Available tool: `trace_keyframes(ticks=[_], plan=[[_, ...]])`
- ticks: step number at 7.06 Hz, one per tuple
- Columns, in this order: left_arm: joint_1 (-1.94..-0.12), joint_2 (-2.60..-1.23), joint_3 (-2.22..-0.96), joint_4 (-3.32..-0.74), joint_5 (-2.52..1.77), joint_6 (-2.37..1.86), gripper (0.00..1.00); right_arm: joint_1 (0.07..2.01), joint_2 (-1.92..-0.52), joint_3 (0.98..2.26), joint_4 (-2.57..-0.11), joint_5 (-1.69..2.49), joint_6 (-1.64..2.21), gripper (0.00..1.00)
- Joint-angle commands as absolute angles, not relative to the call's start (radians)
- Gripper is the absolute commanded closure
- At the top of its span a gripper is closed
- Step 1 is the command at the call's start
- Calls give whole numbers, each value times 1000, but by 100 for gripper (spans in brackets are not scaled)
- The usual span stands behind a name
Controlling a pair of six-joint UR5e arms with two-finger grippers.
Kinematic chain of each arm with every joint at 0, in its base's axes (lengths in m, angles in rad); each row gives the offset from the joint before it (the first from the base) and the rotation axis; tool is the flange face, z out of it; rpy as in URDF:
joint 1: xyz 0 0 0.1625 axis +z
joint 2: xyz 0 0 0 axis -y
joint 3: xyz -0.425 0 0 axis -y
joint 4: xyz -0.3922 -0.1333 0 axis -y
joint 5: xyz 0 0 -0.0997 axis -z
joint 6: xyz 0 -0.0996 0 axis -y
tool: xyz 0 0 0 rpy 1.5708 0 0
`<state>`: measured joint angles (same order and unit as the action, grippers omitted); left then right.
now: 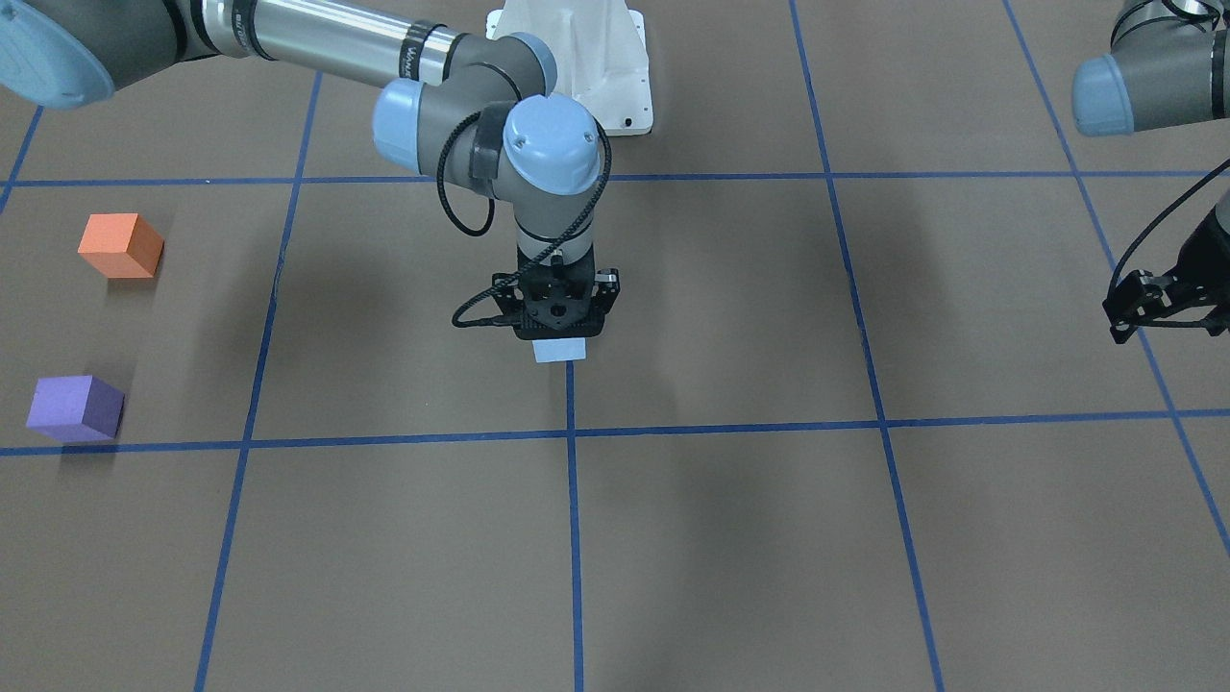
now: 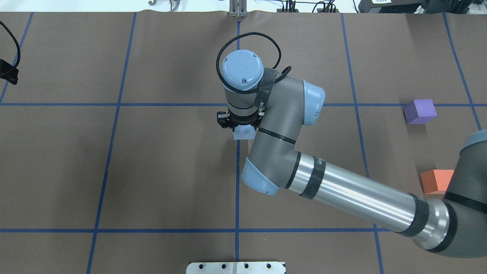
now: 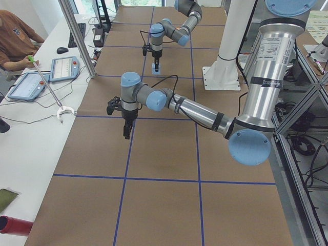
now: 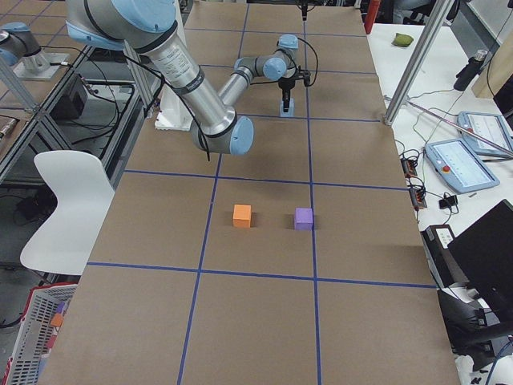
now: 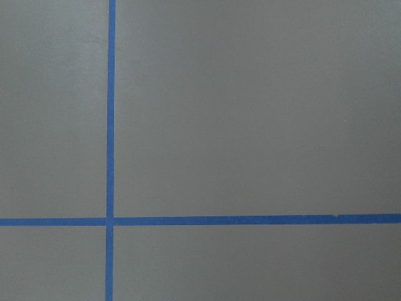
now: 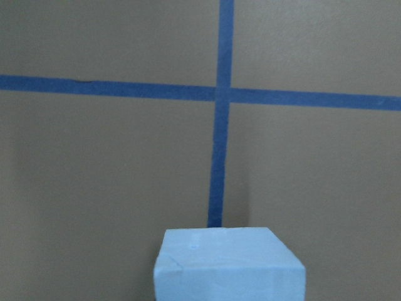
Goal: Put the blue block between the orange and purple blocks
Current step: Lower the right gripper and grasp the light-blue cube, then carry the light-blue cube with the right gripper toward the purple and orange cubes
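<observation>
The blue block (image 1: 559, 351) is held above the table's middle over a blue tape line, in my right gripper (image 1: 560, 332). The gripper stands upright over it with its jaws around the block's sides and looks shut on it. The block fills the bottom of the right wrist view (image 6: 229, 263). The orange block (image 1: 119, 245) and the purple block (image 1: 75, 407) stand apart on the robot's right side of the table; they also show in the overhead view as orange (image 2: 435, 181) and purple (image 2: 419, 111). My left gripper (image 1: 1122, 322) hangs far off on the other side, empty, fingers open.
Blue tape lines (image 1: 571, 432) divide the brown table into squares. The white robot base (image 1: 577, 67) is at the back centre. In the exterior left view an operator (image 3: 15, 41) sits at a side desk with tablets.
</observation>
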<state>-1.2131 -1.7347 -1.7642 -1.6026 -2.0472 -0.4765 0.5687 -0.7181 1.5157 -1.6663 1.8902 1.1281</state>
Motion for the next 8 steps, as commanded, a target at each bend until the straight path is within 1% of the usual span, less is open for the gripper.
trace_keyframes(ticks=[1,3,5,6,7,8], plan=[[-1282,-1718,-1749,-1591,-2060,-324,0,673,-985,1948,-1802,1914,1058,100],[-1362,-1715,-1657,-1591,-2210,-128,0,854,-1139,2047,-1832,2038,836,100],[-1368,-1685,-1658,-1600,-2220,-106,0,1067,-1367,2078,-1807,2126,557,100],[-1370,-1677,-1663,-1600,-2220,-106,0,1145,-1459,2071,-1787,2164,451,100],[-1370,-1677,-1663,-1600,-2220,-107,0,1163,-1559,2050,-1684,2163,427,100],[-1368,-1677,-1663,-1600,-2218,-107,0,1163,-1598,1970,-1558,2171,436,100]])
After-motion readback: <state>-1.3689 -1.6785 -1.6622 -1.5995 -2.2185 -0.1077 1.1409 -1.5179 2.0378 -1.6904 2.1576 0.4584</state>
